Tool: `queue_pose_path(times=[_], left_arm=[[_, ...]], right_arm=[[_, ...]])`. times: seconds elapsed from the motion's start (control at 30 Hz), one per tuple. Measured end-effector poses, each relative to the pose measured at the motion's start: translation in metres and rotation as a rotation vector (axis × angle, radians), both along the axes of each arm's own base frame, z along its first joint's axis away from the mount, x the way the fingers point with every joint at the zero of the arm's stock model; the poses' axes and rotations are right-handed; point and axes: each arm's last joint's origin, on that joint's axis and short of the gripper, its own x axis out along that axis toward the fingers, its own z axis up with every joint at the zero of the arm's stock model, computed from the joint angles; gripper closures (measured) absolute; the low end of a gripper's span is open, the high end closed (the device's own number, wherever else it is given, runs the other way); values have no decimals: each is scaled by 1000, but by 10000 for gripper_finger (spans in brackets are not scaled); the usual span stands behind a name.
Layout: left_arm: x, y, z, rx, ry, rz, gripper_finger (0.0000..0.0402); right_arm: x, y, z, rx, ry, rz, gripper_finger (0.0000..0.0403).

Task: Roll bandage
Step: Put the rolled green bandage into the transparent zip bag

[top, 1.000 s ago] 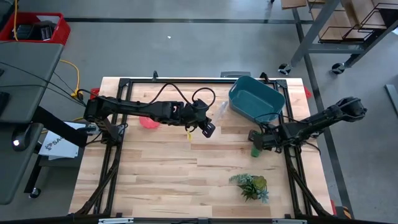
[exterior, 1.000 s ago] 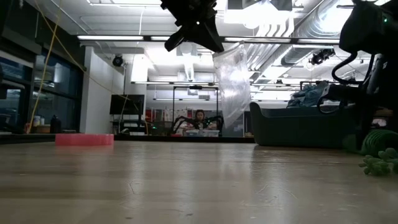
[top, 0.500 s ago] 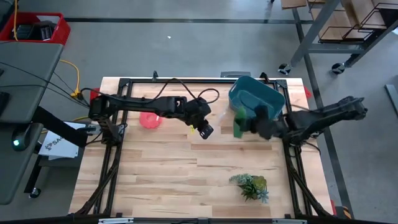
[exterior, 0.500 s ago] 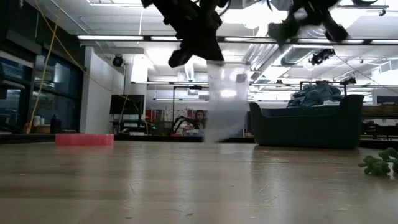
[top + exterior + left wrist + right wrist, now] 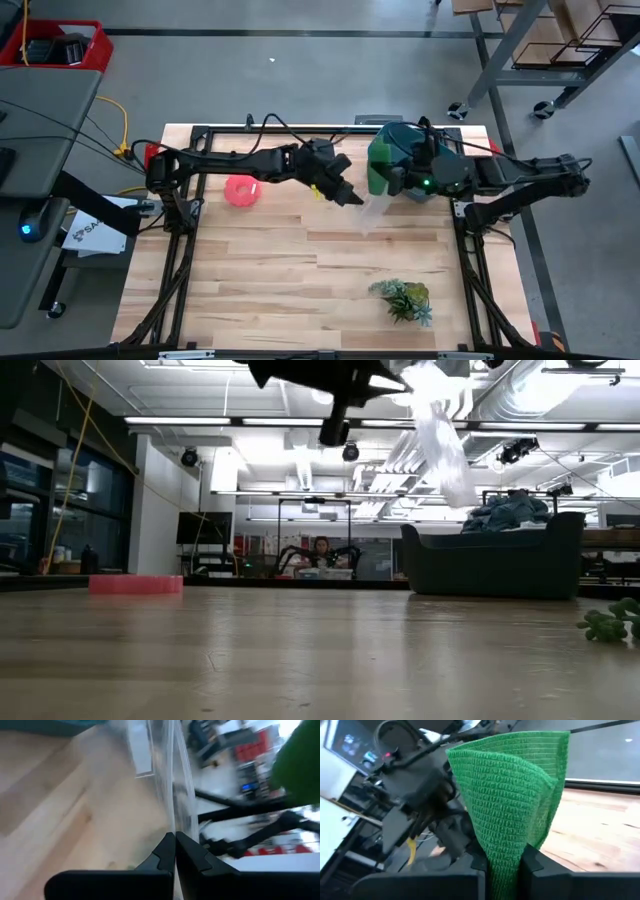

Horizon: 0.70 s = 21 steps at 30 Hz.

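The bandage [image 5: 378, 168] is a green fabric strip, folded over on itself, held in the air by my right gripper [image 5: 389, 180] above the left rim of the teal tub [image 5: 447, 158]. My left gripper [image 5: 351, 196] is just left of it, shut on a clear plastic bag [image 5: 371, 213]. The bag trails from it toward the table's near right. In the right wrist view the bandage [image 5: 512, 795] fills the middle, with my left arm behind it. In the left wrist view the bandage [image 5: 300, 765] is a green blur. My left gripper [image 5: 175, 842] pinches the clear bag's thin edge [image 5: 174, 822] between its two shut fingers, and the bag is lifted clear of the table. My right gripper [image 5: 502, 865] pinches the folded bandage's end [image 5: 504, 847] between its two fingers, several layers together. It comes from the table's right, and the rest of the bandage stands out beyond the fingertips, clear of table and tub.
A pink ring [image 5: 240, 190] lies on the table at the left. A leafy plant sprig [image 5: 402, 298] lies near the front right. The teal tub [image 5: 485, 565] stands at the back right, partly under my right arm. The table's near middle is bare wood.
My right gripper has lifted the bandage off the table near the tub's near side. It has carried it up and toward the far left, to above the tub's left rim. My left gripper has gone right toward the tub and tipped, and the bag has swung toward the near right.
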Motion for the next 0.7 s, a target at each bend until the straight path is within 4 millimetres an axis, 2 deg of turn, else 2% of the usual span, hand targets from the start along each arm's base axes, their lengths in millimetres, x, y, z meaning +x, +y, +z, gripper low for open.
queue_pose_path(times=[0.27,0.7], left_arm=[[5,2,16,-129,-140,-40,401],[-3,18,27,-179,-168,-44,401]], right_arm=[[12,2,-6,-34,27,19,374],[7,5,-5,-91,63,29,374]])
